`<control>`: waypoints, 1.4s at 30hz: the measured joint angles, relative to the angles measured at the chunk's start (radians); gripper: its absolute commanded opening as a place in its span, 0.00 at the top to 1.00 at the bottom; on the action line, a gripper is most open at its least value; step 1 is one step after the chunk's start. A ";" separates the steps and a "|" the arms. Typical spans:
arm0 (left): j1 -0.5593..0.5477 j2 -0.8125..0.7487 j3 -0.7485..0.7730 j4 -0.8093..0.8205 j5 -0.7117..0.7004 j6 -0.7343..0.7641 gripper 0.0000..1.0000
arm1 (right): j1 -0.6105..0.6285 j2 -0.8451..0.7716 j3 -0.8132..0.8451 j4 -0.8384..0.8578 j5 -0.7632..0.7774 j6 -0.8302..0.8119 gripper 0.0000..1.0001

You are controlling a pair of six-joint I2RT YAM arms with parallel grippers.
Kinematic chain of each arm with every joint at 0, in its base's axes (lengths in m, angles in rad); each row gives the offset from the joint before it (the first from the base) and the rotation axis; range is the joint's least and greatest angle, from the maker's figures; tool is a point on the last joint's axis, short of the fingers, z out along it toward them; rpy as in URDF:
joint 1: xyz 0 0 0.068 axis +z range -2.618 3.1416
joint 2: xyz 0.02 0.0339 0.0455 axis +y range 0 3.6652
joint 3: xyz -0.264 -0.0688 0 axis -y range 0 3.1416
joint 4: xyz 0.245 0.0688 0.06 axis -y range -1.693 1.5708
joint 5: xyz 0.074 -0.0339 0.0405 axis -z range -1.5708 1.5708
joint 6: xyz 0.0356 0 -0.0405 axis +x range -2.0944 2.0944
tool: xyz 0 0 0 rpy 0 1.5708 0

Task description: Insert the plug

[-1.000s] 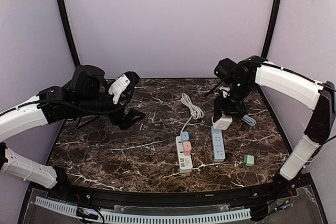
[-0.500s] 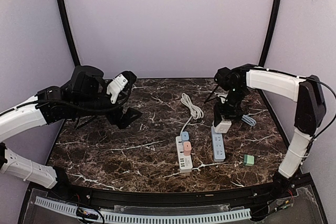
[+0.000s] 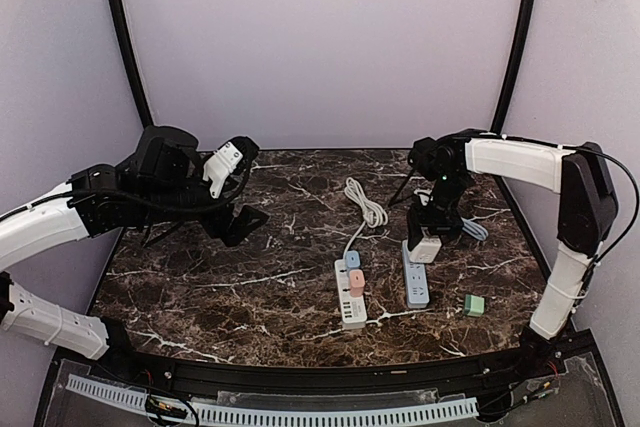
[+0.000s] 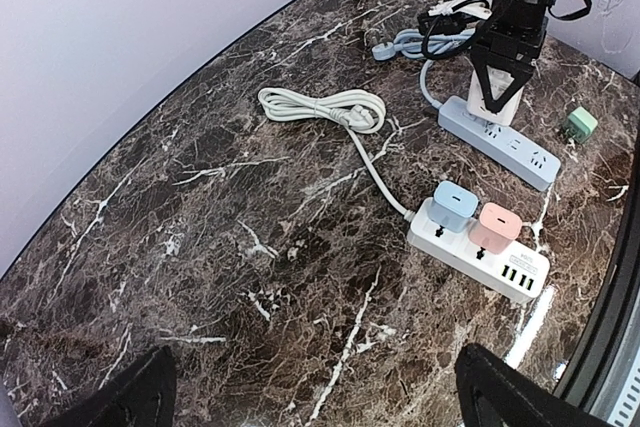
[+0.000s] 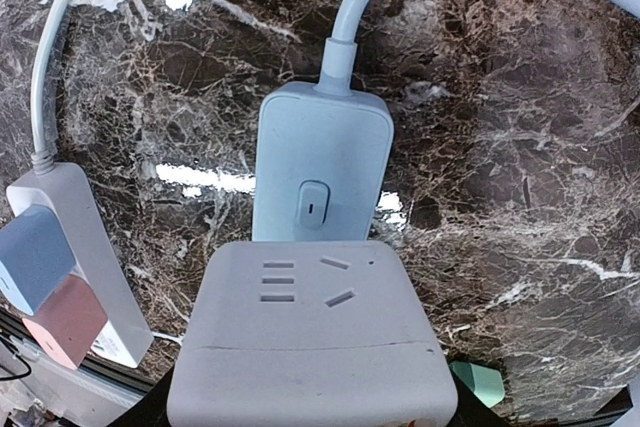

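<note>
My right gripper (image 3: 424, 243) is shut on a white cube-shaped plug (image 3: 425, 248), gripped by its sides. The plug (image 5: 310, 347) fills the lower half of the right wrist view, its socket face toward the camera. It sits directly over the blue-grey power strip (image 5: 320, 162), just past the strip's switch. Whether its pins are in the strip's sockets is hidden. From the left wrist view the plug (image 4: 497, 97) stands upright on the strip (image 4: 515, 145). My left gripper (image 3: 210, 225) hangs open above the table's left side, with nothing between its fingers (image 4: 130, 397).
A white power strip (image 3: 350, 299) lies left of the blue-grey one, with a blue plug (image 4: 452, 207) and a pink plug (image 4: 495, 227) in it. Its coiled white cord (image 4: 325, 107) lies behind. A small green plug (image 3: 474, 304) rests on the table to the right.
My right gripper has come down and slightly nearer with the white plug, onto the blue-grey strip's far end, and the right arm has folded. My left arm has barely moved.
</note>
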 measured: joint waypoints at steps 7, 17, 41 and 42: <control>0.000 0.006 0.000 0.000 -0.002 -0.001 0.01 | 0.000 0.000 -0.002 -0.016 -0.014 0.000 1.00; 0.000 0.008 0.000 0.000 -0.004 0.000 0.01 | 0.000 0.000 -0.004 -0.015 -0.015 0.013 1.00; 0.000 0.008 0.000 -0.019 -0.021 0.006 0.01 | 0.000 0.000 -0.035 0.013 -0.026 0.040 1.00; 0.000 0.008 0.000 -0.020 -0.021 0.006 0.01 | 0.000 0.000 -0.035 0.013 -0.026 0.040 1.00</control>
